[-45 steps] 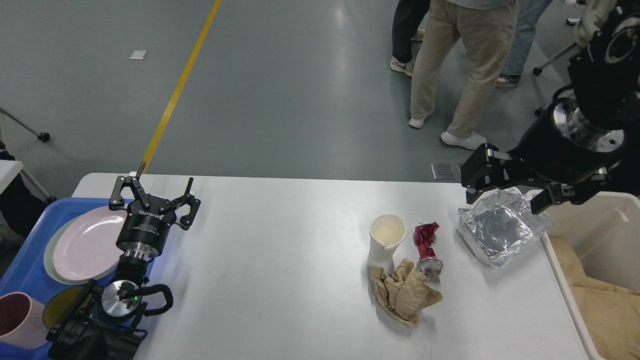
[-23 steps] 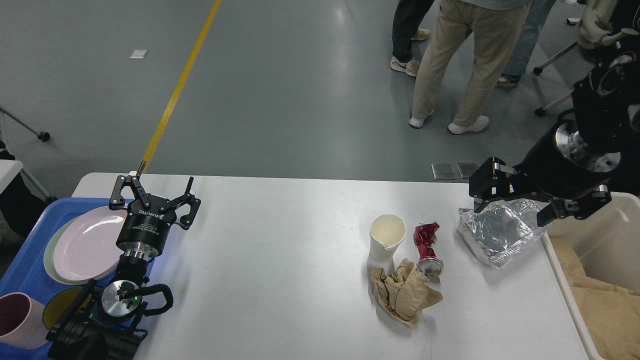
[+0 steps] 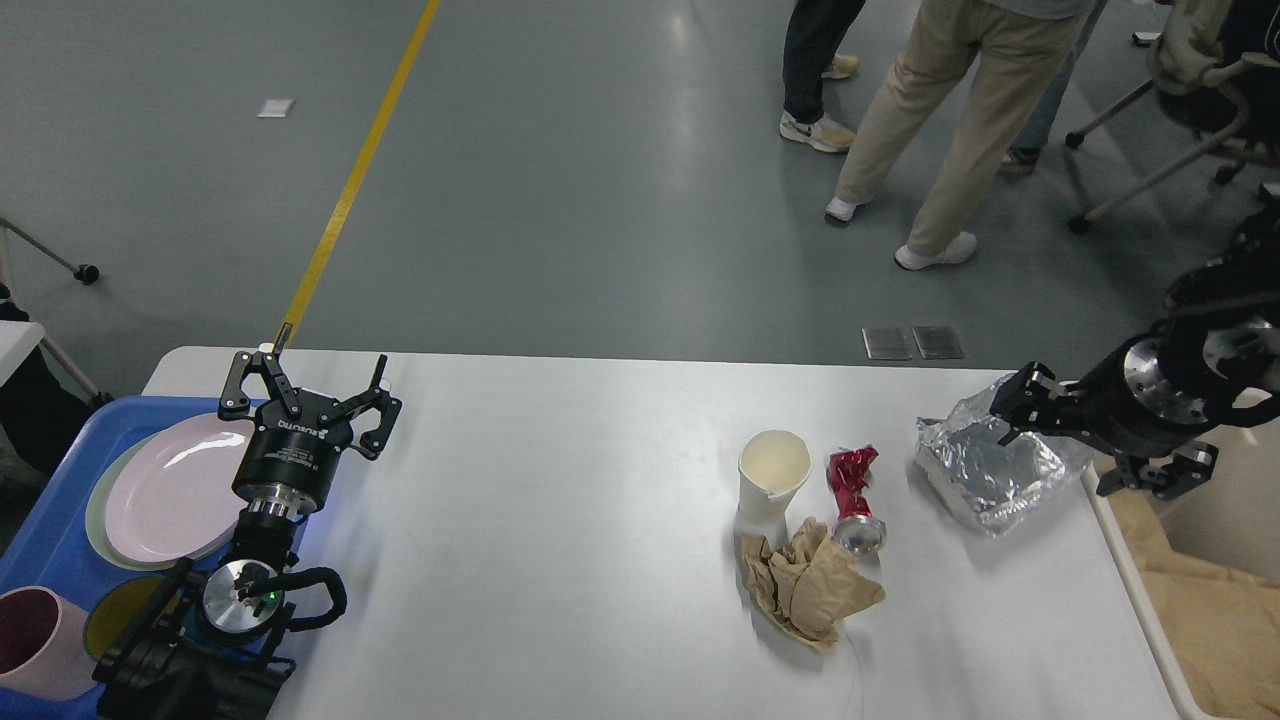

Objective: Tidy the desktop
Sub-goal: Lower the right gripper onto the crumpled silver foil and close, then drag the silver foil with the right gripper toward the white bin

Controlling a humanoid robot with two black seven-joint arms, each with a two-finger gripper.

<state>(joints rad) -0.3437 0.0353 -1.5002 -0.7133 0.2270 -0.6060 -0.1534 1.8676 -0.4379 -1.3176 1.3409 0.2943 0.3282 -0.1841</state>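
While the blue tray (image 3: 40, 545) at the left edge holds the crockery, a pink plate (image 3: 165, 492) stacked on a paler one, a mauve cup (image 3: 35, 640) and a yellow dish (image 3: 115, 615), the sorting appears to run two ways: reusable things left, rubbish right. Just beside that tray the left gripper (image 3: 308, 388) hovers over the left part of the desktop (image 3: 540, 520), its fingers spread wide with nothing between them, seemingly parked out of the way. The white desktop itself fills the lower middle of the view, bare across its centre. Right of centre lies a cluster of litter: a white paper cup (image 3: 772, 475) standing upright with a torn rim, a crumpled brown paper (image 3: 805, 585) touching its base, and a crushed red can (image 3: 853, 495) lying just beside both. Further right sits a crumpled foil container (image 3: 990, 470) near the table's right edge. The right gripper (image 3: 1075, 440) reaches at its far corner, fingers apart, one still well above the foil and the other off to the side; it has no firm hold that I can see. Beyond the edge a beige bin (image 3: 1200, 600) lined with brown paper waits, likely the foil's destination.
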